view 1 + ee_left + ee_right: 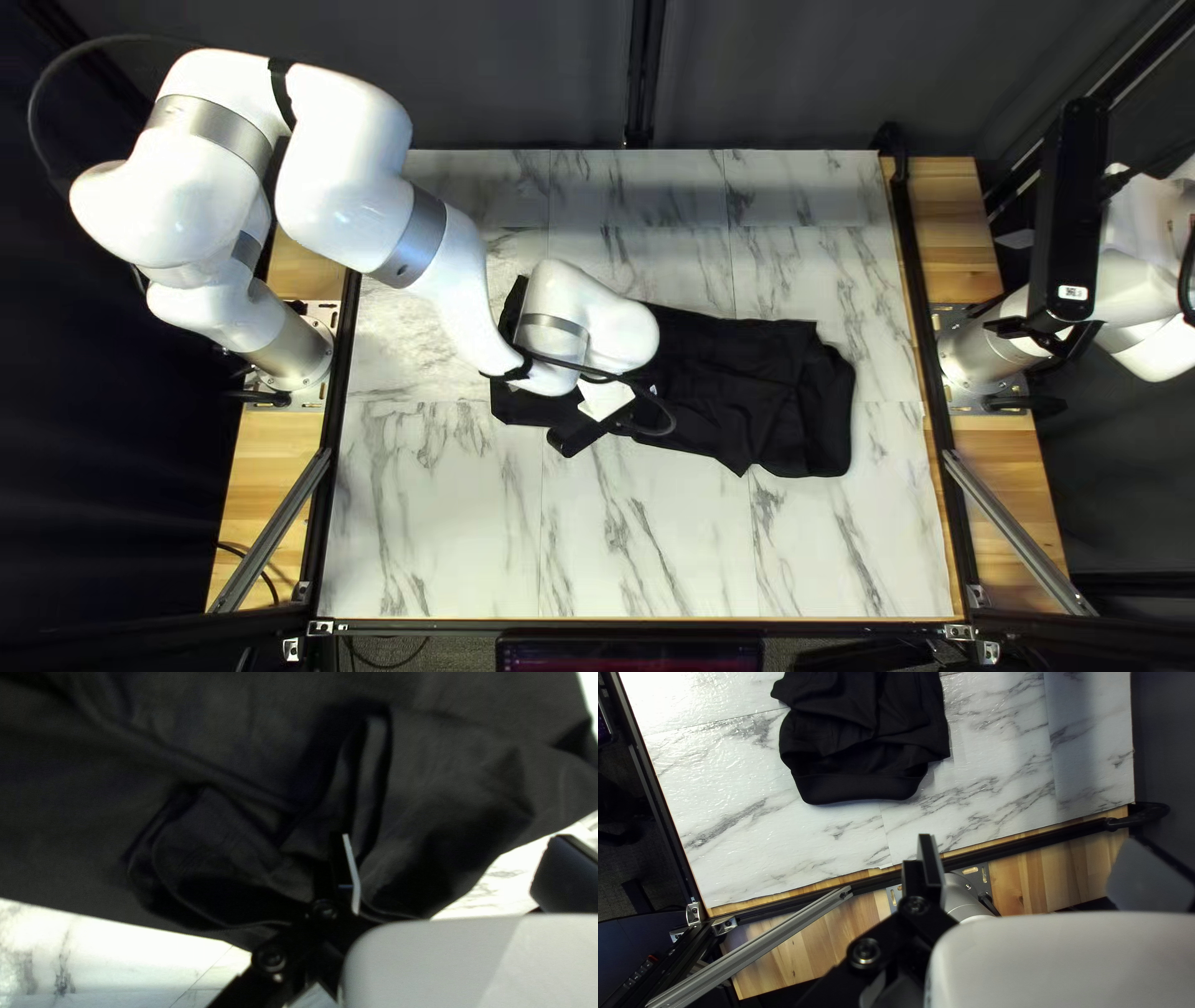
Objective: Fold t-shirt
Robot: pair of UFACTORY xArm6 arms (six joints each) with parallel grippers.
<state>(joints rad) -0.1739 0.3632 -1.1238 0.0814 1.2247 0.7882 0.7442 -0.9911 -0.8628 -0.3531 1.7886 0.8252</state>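
A black t-shirt (747,392) lies crumpled and partly folded in the middle of the marble table (653,541). My left arm reaches over the shirt's left end, with its gripper (588,429) low on the cloth. In the left wrist view the shirt (210,765) fills most of what lies ahead of the gripper (458,877). That gripper is open: one finger (350,872) rests among the folds, the other stands wide at the cloth's edge. My right gripper (1036,872) is open and empty, held above the table's right edge, far from the shirt (864,732).
Wooden boards (952,243) and black frame rails (910,308) run along both sides of the table. My right arm (1120,299) is drawn back over its base (966,900). Bare marble surrounds the shirt on all sides.
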